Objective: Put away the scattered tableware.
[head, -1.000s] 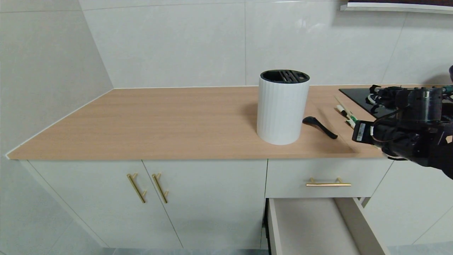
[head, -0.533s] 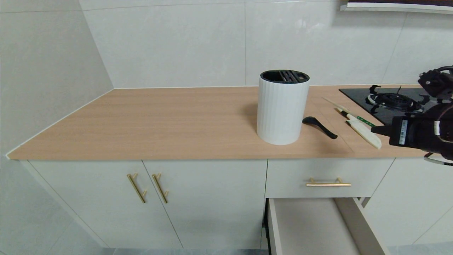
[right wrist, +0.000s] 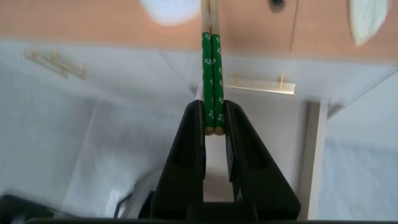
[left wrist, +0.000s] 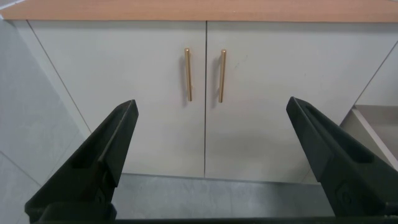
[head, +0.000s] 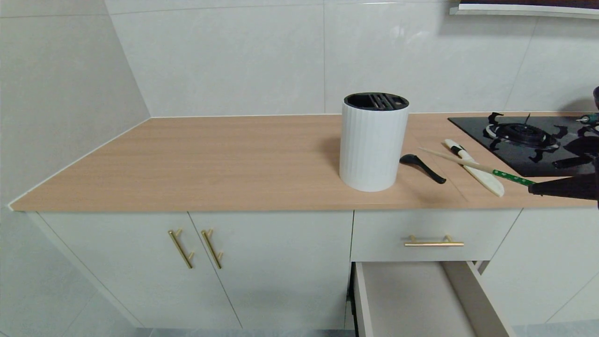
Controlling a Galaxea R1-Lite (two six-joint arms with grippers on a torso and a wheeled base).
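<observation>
A pair of wooden chopsticks (head: 472,165) with green patterned ends hangs slanted above the counter's right part. My right gripper (head: 534,188) is shut on their green ends (right wrist: 211,62) at the right edge of the head view. On the counter lie a black spoon (head: 422,167) and a white knife-like utensil (head: 476,169), both right of the white ribbed holder (head: 373,145) with its black slotted top. My left gripper (left wrist: 211,109) is open and holds nothing, low down in front of the cabinet doors (left wrist: 205,93).
A black gas hob (head: 524,135) takes up the counter's far right. Below the counter, a drawer (head: 412,299) stands pulled out under a shut drawer with a gold handle (head: 434,243). The wooden counter (head: 210,159) left of the holder is bare.
My right arm has drawn back to the right from over the utensils. The chopsticks have come up off the counter in its grip.
</observation>
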